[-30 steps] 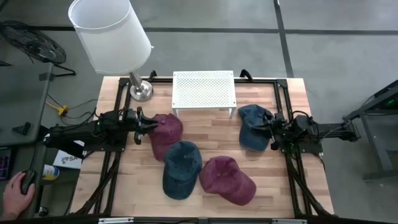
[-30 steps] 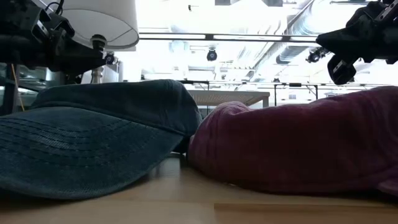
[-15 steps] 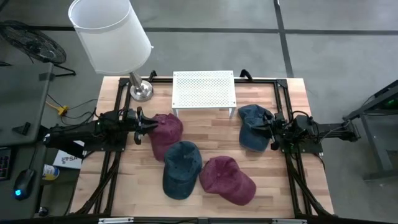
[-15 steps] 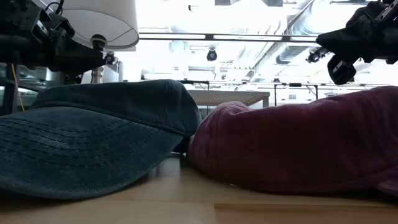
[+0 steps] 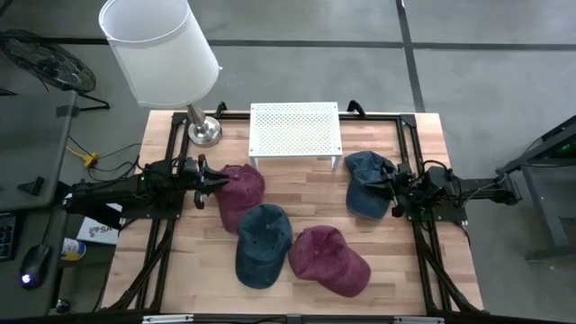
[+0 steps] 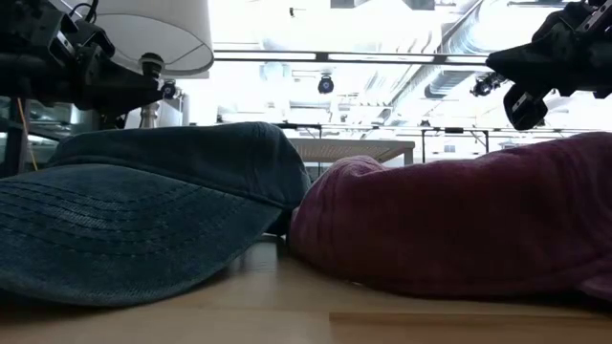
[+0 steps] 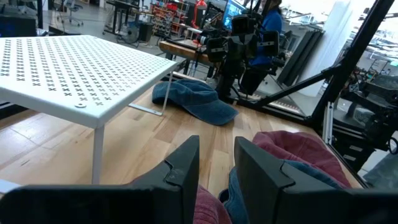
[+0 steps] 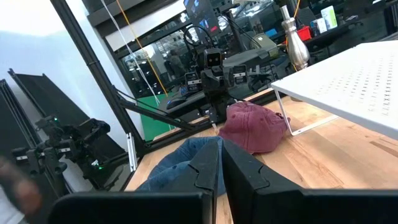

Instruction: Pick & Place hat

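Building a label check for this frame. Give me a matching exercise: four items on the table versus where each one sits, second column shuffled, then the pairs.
Column 1
1. white perforated shelf
2. lamp
3. blue hat by the right gripper
4. maroon hat by the left gripper

Column 2
A. back left corner of the table
B. right side
C. back middle
D. left of centre

Pairs: 1-C, 2-A, 3-B, 4-D

Two dark, jointed arms (image 5: 117, 191) trailing black cables, each ending in angular black jaws.
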`<state>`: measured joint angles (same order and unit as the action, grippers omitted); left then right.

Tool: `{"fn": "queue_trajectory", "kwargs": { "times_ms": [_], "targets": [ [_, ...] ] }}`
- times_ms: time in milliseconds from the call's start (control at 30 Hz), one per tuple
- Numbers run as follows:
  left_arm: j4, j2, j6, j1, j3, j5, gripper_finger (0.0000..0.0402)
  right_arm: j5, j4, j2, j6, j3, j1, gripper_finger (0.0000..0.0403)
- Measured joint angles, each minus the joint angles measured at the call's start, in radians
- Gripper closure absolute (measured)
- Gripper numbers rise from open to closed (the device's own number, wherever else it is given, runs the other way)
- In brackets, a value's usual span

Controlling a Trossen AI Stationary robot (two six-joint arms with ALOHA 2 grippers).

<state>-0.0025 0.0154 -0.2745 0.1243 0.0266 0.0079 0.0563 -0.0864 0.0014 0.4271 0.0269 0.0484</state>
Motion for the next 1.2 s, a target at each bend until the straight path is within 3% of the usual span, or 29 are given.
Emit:
{"fn": "queue_trajectory", "kwargs": {
  "times_ms": [1000,1200],
  "targets": [
    [0.000,0.000,0.000,0.000,0.000,0.000,0.0301,0.012,-0.001,0.000,0.003,0.000,0.000,0.0390],
    [0.000,0.000,0.000,0.000,0.000,0.000,0.0301,0.022,-0.016,0.000,0.177,0.000,0.000,0.0390]
  ]
}}
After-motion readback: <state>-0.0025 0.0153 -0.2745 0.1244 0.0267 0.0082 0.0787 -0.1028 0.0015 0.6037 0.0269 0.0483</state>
